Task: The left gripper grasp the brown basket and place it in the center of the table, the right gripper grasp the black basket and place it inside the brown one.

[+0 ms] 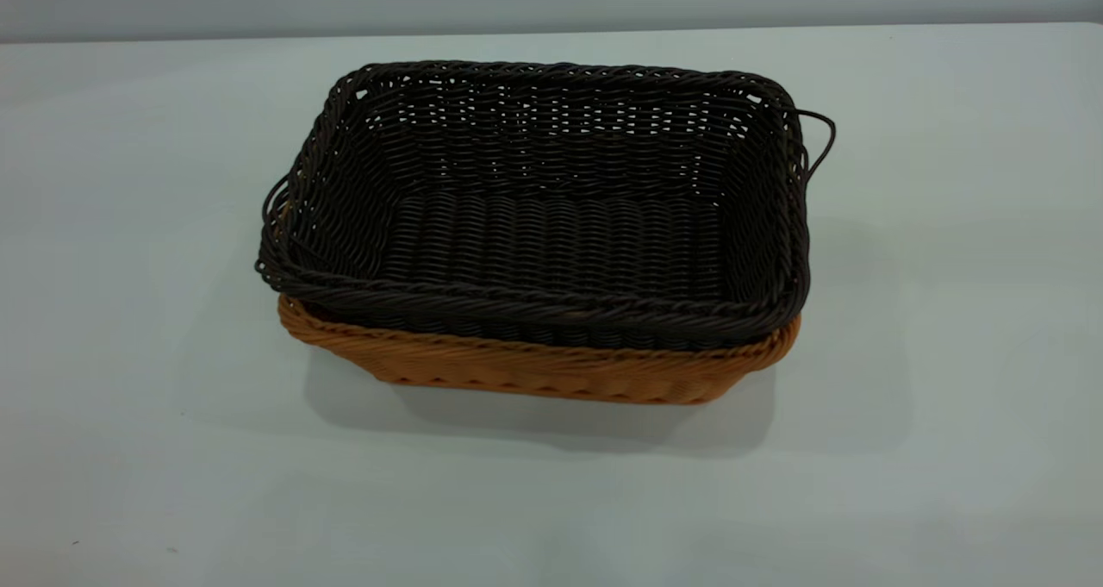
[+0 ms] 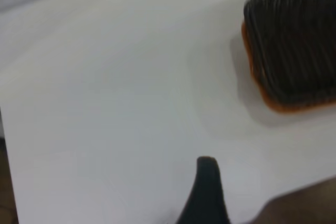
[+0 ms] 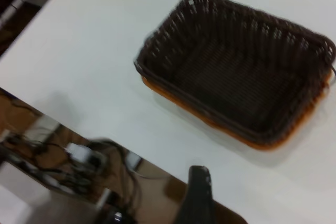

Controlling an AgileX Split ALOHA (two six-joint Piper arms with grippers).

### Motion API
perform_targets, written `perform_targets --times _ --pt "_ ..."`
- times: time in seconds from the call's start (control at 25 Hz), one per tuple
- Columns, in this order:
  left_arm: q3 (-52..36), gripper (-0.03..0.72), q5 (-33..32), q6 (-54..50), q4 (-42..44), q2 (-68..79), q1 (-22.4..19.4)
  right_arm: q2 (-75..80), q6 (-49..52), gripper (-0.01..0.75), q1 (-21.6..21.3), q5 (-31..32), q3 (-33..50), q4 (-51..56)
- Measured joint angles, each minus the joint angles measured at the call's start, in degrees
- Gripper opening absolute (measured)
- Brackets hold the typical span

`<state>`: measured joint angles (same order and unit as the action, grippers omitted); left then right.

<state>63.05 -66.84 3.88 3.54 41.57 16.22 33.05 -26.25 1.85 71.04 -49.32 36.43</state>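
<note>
The black basket (image 1: pixel 551 216) sits nested inside the brown basket (image 1: pixel 534 367) near the middle of the table (image 1: pixel 129 311). Only the brown rim and front wall show under it. Neither gripper shows in the exterior view. In the left wrist view, the left gripper (image 2: pixel 257 187) hangs over bare table, well away from the nested baskets (image 2: pixel 294 45). Only one dark finger (image 2: pixel 207 187) shows, with nothing between the jaws. In the right wrist view, the right gripper (image 3: pixel 236 187) is over the table's edge, away from the black basket (image 3: pixel 236 72), with one finger (image 3: pixel 197 192) in view.
The table's edge (image 3: pixel 105 129) runs across the right wrist view, with cables and gear (image 3: pixel 79 166) on the floor beyond it. Thin wire loop handles (image 1: pixel 823 143) stick out at the black basket's ends. Bare tabletop surrounds the baskets.
</note>
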Motion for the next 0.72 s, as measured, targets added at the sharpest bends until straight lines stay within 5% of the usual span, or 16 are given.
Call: perform_targets --times 0.72 --pt "-22.09 0.58 0.0 -1.2 0.76 -28.45 0.0 -33.98 3.16 0.575 0.0 -2.37 19.89 -19.86"
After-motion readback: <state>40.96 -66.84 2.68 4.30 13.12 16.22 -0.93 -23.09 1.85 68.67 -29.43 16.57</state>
